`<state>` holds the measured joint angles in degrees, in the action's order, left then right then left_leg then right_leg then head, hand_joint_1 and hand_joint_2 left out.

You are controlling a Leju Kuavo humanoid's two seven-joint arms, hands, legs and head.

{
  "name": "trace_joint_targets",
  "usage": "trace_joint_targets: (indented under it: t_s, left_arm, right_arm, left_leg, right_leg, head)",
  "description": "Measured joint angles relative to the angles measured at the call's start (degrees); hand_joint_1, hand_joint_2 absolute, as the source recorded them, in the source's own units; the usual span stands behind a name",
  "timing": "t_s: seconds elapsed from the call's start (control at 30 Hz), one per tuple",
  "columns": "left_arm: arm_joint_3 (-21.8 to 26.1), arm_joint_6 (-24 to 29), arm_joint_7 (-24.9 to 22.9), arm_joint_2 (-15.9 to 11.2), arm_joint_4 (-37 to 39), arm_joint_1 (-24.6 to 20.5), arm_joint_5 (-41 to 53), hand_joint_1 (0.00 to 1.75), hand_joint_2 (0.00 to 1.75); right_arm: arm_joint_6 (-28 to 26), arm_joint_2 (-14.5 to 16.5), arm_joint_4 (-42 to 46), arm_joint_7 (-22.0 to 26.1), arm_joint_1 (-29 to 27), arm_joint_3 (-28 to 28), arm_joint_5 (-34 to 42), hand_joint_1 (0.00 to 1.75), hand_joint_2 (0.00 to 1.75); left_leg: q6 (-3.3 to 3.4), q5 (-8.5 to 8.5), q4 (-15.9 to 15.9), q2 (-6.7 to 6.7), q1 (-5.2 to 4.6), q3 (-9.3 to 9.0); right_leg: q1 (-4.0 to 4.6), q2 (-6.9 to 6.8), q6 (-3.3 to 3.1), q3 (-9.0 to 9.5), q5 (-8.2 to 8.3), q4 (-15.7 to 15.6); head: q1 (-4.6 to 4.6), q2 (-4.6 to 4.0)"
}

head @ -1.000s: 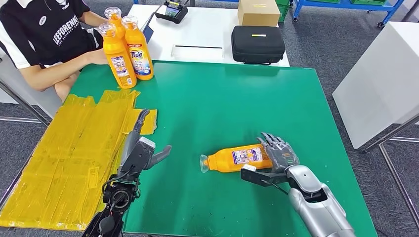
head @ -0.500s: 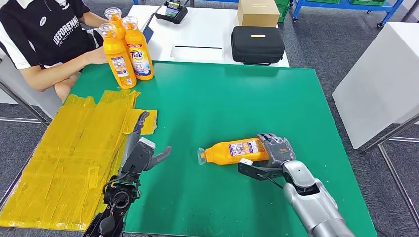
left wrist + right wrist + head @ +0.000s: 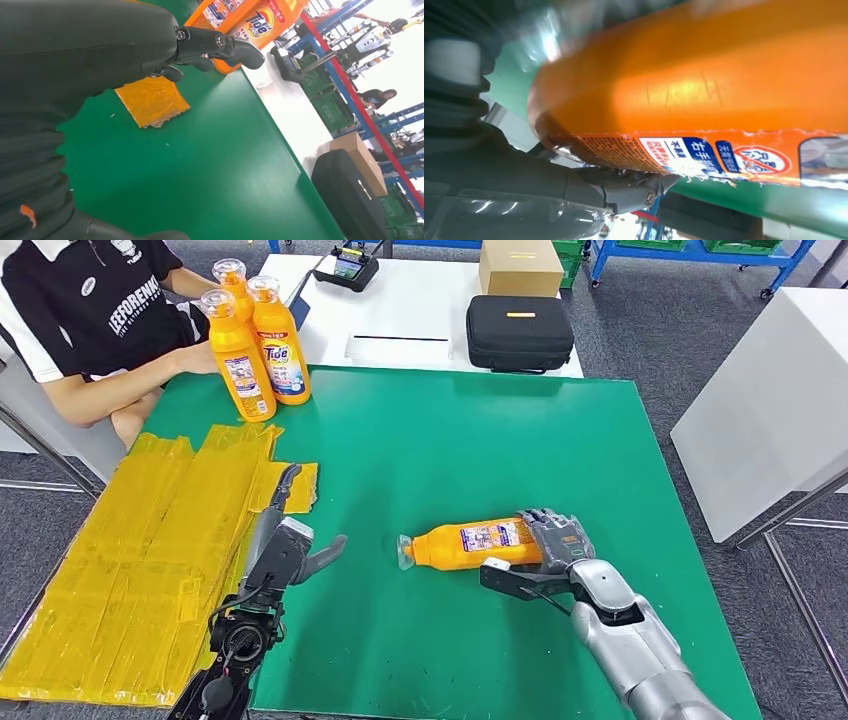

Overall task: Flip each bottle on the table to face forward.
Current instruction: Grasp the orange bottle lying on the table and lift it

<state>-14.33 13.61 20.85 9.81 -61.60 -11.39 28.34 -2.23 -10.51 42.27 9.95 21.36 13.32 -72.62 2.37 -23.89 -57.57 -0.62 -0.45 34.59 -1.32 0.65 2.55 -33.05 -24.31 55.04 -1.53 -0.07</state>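
Fingers of the right hand [image 3: 545, 552] are wrapped round the base end of the orange plastic detergent bottle [image 3: 470, 544] lying on its side at lower centre-right of the green table mat [image 3: 480, 440], clear cap pointing left, so the pickup step looks in hand. Next I would judge it needs lifting, standing upright and turning label-forward, perhaps beside the three upright orange bottles [image 3: 255, 340] at upper left. Spread and holding nothing, the left hand [image 3: 285, 545] hovers at lower left.

Bottle [image 3: 470, 545] lying on table [image 3: 450, 440]; three bottles [image 3: 255, 340] far-left corner.
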Motion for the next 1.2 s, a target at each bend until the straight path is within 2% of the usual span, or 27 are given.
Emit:
trace_joint_targets:
  t_s: [0.07, 0.17, 0.3, 0.43, 0.7, 0.93, 1.07, 1.2]
  left_arm:
    - [0.12, 0.08, 0.24, 0.0, -0.17, 0.48, -0.15, 0.0, 1.75]
    - [0.28, -0.95, 0.52, 0.02, -1.39, 1.87, -0.42, 0.0, 1.75]
    - [0.14, -4.7, 0.42, 0.17, -3.39, 2.48, -1.63, 0.0, 1.75]
    - [0.01, -5.89, 0.13, 0.3, -4.78, 2.46, -1.99, 0.0, 1.75]
    - [-0.1, -6.94, 0.1, 0.31, -5.84, 2.45, -2.77, 0.0, 1.75]
    - [-1.38, -16.31, -0.23, 0.24, -8.69, 2.47, -11.5, 0.0, 1.75]
    - [-1.8, -22.1, -0.26, 0.02, -9.24, 2.34, -19.62, 0.0, 1.75]
    - [-2.29, -25.78, -0.55, -0.25, -9.56, 2.13, -26.97, 0.0, 1.75]
  right_arm:
    - [-5.64, 0.65, 0.74, 1.07, -1.26, -0.37, 2.26, 1.75, 1.75]
    - [-13.13, 3.25, 4.64, 2.46, -4.17, -2.78, 8.7, 1.75, 1.75]
    - [-16.08, 7.24, 11.6, 3.69, -7.16, -7.33, 16.17, 1.75, 1.75]
    - [-16.64, 9.25, 15.44, 4.27, -8.7, -10.08, 18.03, 1.75, 1.75]
    - [-16.95, 10.58, 17.47, 5.26, -9.69, -11.96, 19.66, 1.75, 1.75]
    - [-17.1, 13.37, 17.68, 11.13, -9.89, -12.8, 33.99, 1.75, 1.75]
    - [-13.13, 15.35, 17.6, 14.58, -9.66, -12.71, 43.56, 1.75, 1.75]
    - [-9.85, 16.94, 16.74, 16.41, -8.75, -11.12, 48.37, 1.75, 1.75]
  left_leg:
    - [0.0, 0.0, 0.0, -0.02, 0.0, 0.07]
    - [0.0, 0.01, 0.0, -0.03, 0.01, 0.2]
    - [-0.01, 0.01, 0.0, -0.25, 0.06, 0.32]
    - [0.0, 0.01, 0.01, -0.28, 0.03, 0.37]
    - [0.0, 0.01, 0.0, -0.28, -0.01, 0.37]
    - [0.0, 0.02, 0.0, -0.26, 0.02, 0.38]
    - [0.0, 0.01, 0.01, -0.26, 0.02, 0.4]
    - [0.0, 0.02, 0.01, -0.27, 0.02, 0.4]
  right_leg:
    - [0.0, -0.01, 0.0, -0.02, 0.0, 0.01]
    - [0.02, -0.01, 0.0, -0.15, 0.0, 0.02]
    - [0.04, -0.13, 0.0, -0.24, -0.04, 0.02]
    - [0.0, -0.14, 0.0, -0.27, -0.05, 0.02]
    - [-0.02, -0.14, 0.01, -0.27, -0.03, 0.01]
    - [0.0, -0.14, 0.01, -0.29, -0.04, 0.02]
    - [0.0, -0.14, 0.01, -0.3, -0.04, 0.02]
    - [0.0, -0.14, 0.0, -0.29, -0.04, 0.02]
  head:
    - [0.01, 0.0]
    - [-0.02, 0.0]
    - [-0.01, 0.0]
    - [0.0, 0.0]
    - [0.0, 0.0]
    - [-0.01, 0.0]
    - [0.0, 0.0]
    - [0.01, 0.0]
